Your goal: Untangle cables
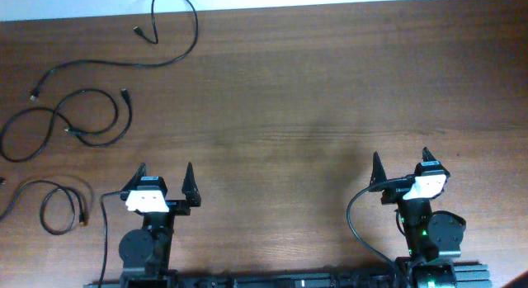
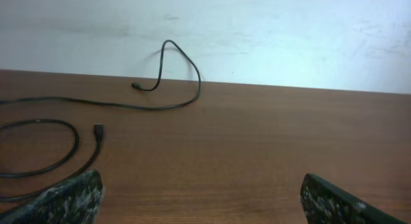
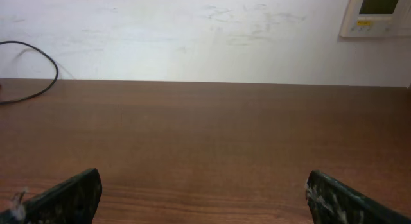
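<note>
Task things: three black cables lie on the far-left part of the desk (image 1: 297, 115). They are a long black cable (image 1: 124, 64) up by the back edge, a looped black cable (image 1: 51, 113) below it, and a small coiled cable (image 1: 49, 186) nearest the front.
Left tool (image 1: 164, 171): fingers spread apart, nothing between them, parked at the near edge.
Right tool (image 1: 401, 160): fingers likewise apart and empty, parked at the near edge on the opposite side.
Deciding relation: every cable lies to the left of or beyond the left tool, and well apart from the right tool. The left arm is clearly the nearer one.
Nearest target: the small coiled cable sits just out to the left of the left tool. The looped black cable is forward and left of it.
Long axes: the long black cable runs mostly left to right before arching at the wall. The looped black cable crosses over itself.
Left wrist view: one plug end (image 2: 98, 128) of the looped black cable lies ahead and to the left.
Tangle: the cables look separate from one another, though contact near their left ends cannot be ruled out.
</note>
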Robot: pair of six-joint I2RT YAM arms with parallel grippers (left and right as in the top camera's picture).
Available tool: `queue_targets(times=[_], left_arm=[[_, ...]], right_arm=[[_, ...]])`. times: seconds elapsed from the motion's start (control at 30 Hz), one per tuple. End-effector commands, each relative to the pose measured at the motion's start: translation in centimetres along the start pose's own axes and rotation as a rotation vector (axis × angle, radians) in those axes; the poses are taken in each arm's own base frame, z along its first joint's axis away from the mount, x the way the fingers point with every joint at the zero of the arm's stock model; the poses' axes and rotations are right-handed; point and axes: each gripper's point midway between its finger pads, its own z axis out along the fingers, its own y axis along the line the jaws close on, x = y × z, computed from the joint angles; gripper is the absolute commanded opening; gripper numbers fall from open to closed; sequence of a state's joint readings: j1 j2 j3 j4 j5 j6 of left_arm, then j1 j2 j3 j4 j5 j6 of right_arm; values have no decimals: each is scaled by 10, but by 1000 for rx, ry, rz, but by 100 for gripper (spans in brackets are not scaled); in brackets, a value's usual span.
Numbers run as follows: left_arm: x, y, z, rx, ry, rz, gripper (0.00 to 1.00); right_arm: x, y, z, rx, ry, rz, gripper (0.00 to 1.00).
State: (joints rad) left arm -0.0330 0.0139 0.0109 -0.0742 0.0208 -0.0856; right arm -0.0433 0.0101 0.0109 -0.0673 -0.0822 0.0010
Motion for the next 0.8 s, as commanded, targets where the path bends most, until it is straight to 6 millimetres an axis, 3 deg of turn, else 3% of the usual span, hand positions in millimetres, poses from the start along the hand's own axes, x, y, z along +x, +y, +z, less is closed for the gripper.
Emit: queue_targets(times=[0.0, 0.2, 0.77], left_arm=[[1, 7, 0, -39, -1, -26, 99], [1, 6, 0, -33, 2, 116, 99], [1, 6, 0, -33, 1, 116, 99]], right_arm=[[2, -2, 0, 8, 5, 9, 98], [2, -2, 0, 8, 5, 9, 99], [2, -2, 0, 11, 4, 8, 99]])
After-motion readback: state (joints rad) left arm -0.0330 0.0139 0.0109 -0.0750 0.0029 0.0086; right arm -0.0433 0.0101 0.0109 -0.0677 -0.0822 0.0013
